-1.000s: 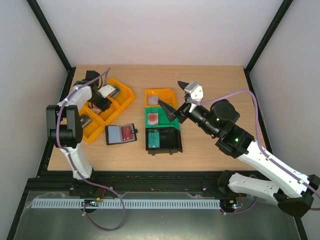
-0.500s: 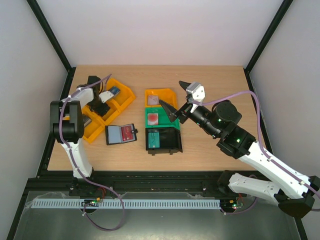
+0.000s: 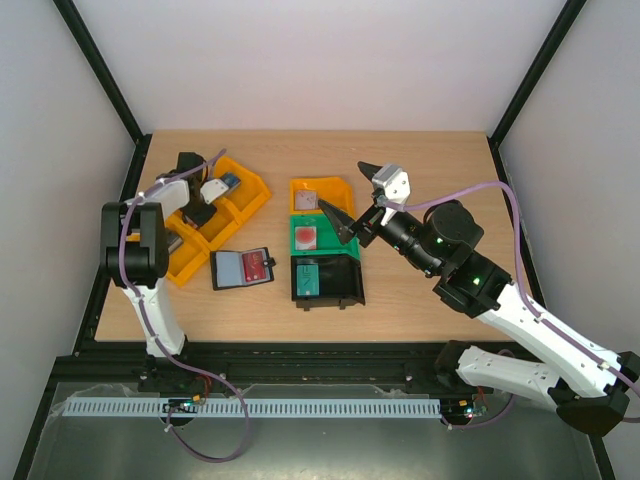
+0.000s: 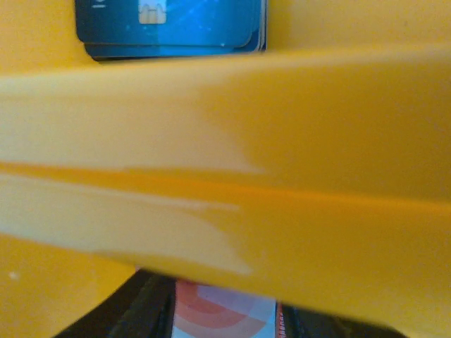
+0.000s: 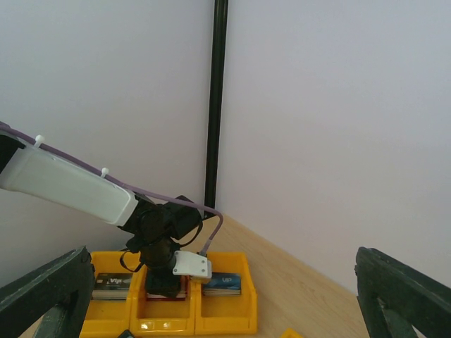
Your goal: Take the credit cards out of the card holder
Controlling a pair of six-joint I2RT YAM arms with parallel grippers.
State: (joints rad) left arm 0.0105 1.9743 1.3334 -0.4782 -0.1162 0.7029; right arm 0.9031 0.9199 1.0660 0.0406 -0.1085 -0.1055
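One red credit card [image 3: 256, 266] sits in the card holder [image 3: 230, 270], a flat black bifold lying open on the wooden table [image 3: 430, 170], near-left of centre. Left gripper [image 3: 200, 211] is buried down in the glossy yellow plastic bins [image 3: 258, 186], can't tell whether it's pinching anything. Right gripper [image 3: 350, 193] hangs in the air, pointy black fingers spread wide, holding nothing.
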